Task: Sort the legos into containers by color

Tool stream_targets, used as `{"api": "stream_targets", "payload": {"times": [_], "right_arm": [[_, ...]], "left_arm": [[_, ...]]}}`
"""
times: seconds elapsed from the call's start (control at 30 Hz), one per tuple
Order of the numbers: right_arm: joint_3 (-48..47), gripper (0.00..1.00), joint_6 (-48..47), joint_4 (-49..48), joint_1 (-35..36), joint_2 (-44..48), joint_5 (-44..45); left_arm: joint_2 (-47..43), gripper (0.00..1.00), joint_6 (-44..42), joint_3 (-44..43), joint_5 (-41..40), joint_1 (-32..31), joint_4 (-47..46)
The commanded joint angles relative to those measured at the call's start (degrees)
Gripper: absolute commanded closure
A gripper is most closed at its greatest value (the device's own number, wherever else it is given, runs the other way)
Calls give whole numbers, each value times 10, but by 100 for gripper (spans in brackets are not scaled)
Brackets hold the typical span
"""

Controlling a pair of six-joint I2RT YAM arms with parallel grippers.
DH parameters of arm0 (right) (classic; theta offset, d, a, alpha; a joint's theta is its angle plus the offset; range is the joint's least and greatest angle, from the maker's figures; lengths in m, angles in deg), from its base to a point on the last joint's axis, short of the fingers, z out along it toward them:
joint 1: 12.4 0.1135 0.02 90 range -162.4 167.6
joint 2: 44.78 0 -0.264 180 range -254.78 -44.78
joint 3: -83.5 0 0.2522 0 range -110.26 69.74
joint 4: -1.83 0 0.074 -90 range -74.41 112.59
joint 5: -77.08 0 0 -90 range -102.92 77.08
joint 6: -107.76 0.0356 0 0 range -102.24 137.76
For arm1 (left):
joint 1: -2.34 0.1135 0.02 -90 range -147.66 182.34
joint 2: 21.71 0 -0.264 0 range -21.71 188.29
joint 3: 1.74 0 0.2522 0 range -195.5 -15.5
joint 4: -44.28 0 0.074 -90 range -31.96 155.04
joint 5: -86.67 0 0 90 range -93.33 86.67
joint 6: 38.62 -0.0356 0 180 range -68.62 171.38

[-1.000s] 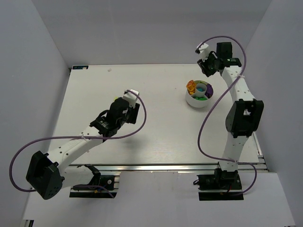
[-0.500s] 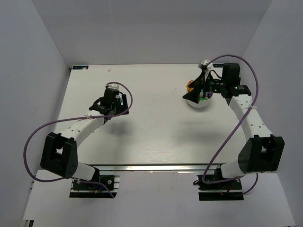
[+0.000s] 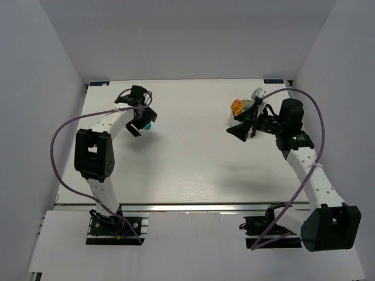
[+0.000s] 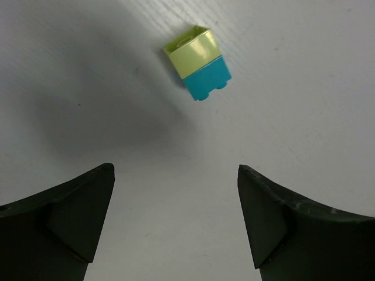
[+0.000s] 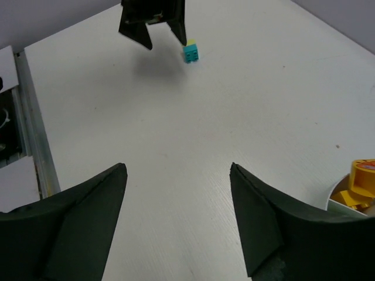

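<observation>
White table (image 3: 193,170) has a small yellow-green and cyan plastic brick (image 4: 197,65) on it. Left tool (image 4: 174,170) and right tool (image 5: 177,167) stand wide open, empty.

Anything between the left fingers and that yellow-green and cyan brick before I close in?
Nothing visible. The two-coloured plastic brick, half pale yellow-green and half cyan, lies alone on the white table, just ahead of the open left gripper. Only bare tabletop lies between them.
</observation>
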Motion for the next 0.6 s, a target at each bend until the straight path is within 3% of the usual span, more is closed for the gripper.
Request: {"api": "stream_targets", "payload": {"times": [0.0,0.2,0.57], "right_arm": [[0,26,-4,-38,-3,21,46],[24,33,-13,-42,-4,28,41],[32,33,-25,-36,-6,30,31]], "left_arm": [[15,5,99,-31,19,7,63],[54,9,168,-56,47,18,70],[150,11,199,-178,32,37,119]]}}
